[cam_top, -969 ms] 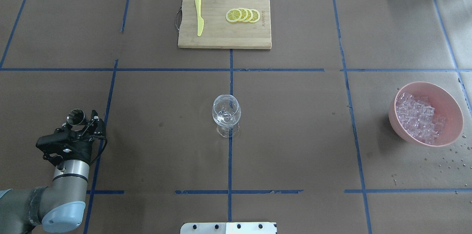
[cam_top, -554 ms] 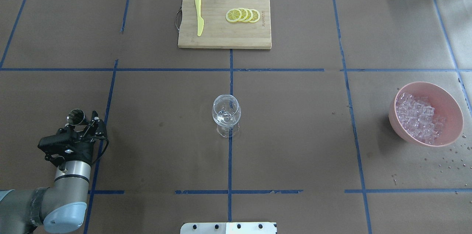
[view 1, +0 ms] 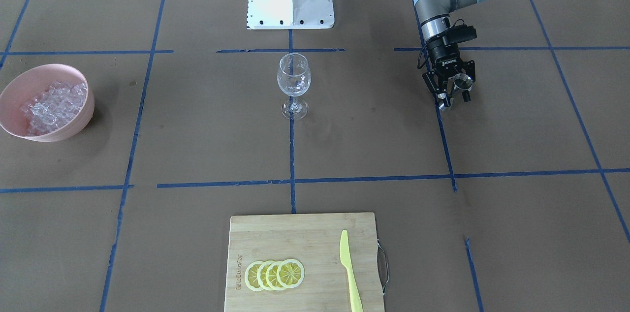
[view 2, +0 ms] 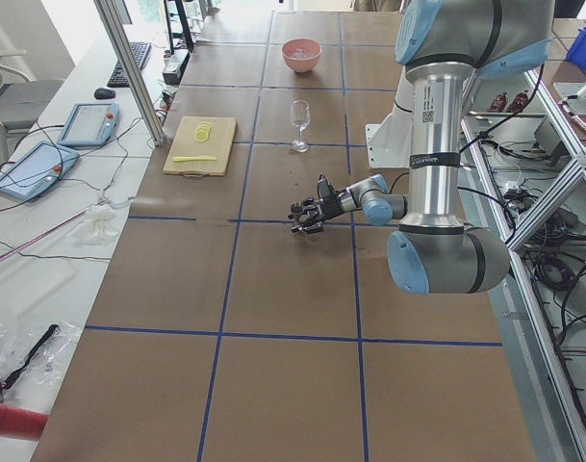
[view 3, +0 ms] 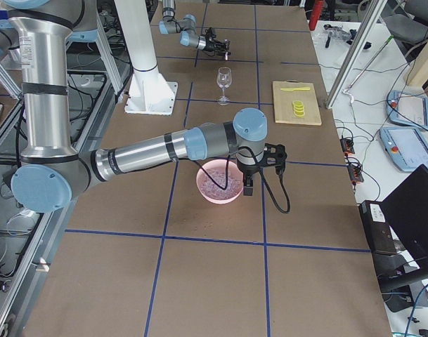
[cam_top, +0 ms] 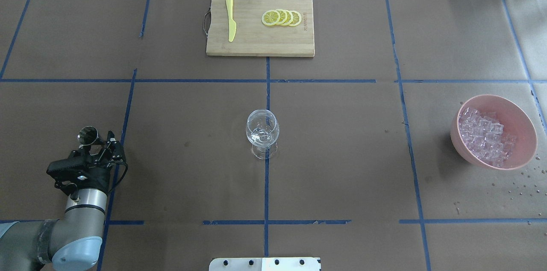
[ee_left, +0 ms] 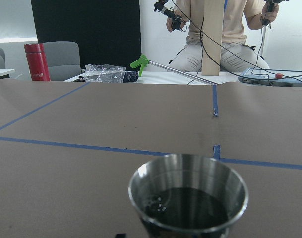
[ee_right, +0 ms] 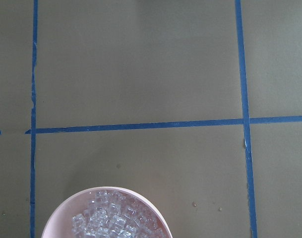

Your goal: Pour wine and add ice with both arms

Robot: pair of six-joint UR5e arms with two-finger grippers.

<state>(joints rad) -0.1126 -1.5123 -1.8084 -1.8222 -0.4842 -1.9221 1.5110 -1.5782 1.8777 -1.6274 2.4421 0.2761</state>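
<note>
On the brown table (cam_top: 342,155) we keep the glass (cam_top: 262,132) central: left gripper (view 1: 453,89) is closing on the upright cup (view 1: 461,82) beside it, ice (cam_top: 485,136) opposite, right gripper open.

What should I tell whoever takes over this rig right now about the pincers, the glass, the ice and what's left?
Left pincer is closing on the steel cup of dark liquid, standing upright on the robot's left, away from the wine glass.
Right pincer shows only in the right side view, above the pink bowl; open.
Ice is all in the bowl.
Done: cup reached.
Left: pick up the cup, pour into the empty glass, add ice.
</note>
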